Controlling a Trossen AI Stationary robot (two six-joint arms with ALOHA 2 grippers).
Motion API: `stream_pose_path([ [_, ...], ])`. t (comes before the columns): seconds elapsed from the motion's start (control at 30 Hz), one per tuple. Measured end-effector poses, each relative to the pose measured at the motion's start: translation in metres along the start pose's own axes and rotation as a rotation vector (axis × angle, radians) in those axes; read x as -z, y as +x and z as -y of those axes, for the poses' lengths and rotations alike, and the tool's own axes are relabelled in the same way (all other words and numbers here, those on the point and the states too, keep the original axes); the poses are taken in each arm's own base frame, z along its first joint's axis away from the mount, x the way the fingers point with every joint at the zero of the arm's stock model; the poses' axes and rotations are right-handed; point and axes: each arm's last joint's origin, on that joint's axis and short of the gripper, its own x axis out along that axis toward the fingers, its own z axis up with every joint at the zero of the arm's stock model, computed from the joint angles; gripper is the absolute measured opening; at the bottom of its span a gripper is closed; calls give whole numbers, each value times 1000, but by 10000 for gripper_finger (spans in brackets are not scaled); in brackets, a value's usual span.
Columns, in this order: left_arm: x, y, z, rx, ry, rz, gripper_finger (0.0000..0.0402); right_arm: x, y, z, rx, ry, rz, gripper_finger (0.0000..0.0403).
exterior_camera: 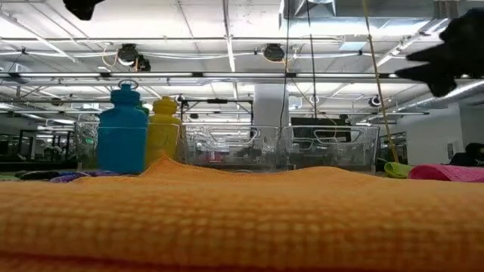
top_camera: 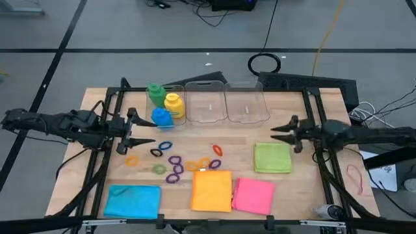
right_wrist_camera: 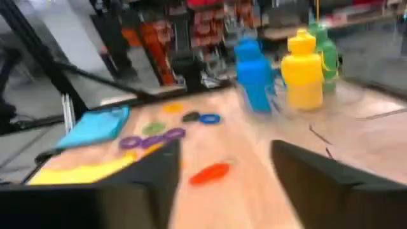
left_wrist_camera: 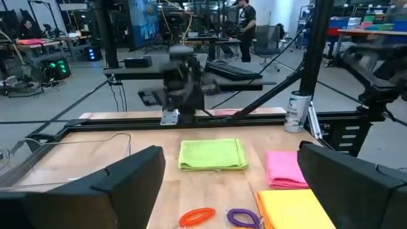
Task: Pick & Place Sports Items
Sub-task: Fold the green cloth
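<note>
Three bottles, green (top_camera: 156,93), yellow (top_camera: 173,104) and blue (top_camera: 162,117), stand upright at the far left of the table. Several small rings (top_camera: 174,162) lie scattered mid-table. Four folded cloths lie flat: blue (top_camera: 133,199), orange (top_camera: 212,190), pink (top_camera: 253,195) and green (top_camera: 273,157). My left gripper (top_camera: 149,130) hovers open just near of the blue bottle, above the rings, pointing toward the right edge. My right gripper (top_camera: 276,133) hovers open above the table, just beyond the green cloth's far edge, pointing toward the left edge. Nothing sits between either pair of fingers (left_wrist_camera: 140,172) (right_wrist_camera: 159,165).
Two clear plastic bins (top_camera: 209,103) (top_camera: 247,104) stand side by side at the far edge, right of the bottles. Black frame rails (top_camera: 107,156) (top_camera: 322,162) run along both table sides. In the low view the orange cloth (exterior_camera: 242,219) fills the foreground.
</note>
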Motion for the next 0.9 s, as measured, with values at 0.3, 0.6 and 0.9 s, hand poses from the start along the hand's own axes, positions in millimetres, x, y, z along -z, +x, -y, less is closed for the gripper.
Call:
stream_pose_path([
  [0.3,0,0,0,0,-1,1,296,-17,39,1,228,-45,-845,302],
  [0.6,0,0,0,0,-1,1,296,16,87,28,67,22,-1140,278],
  [0.9,0,0,0,-1,-1,1,296,29,108,50,100,18,-1141,241],
])
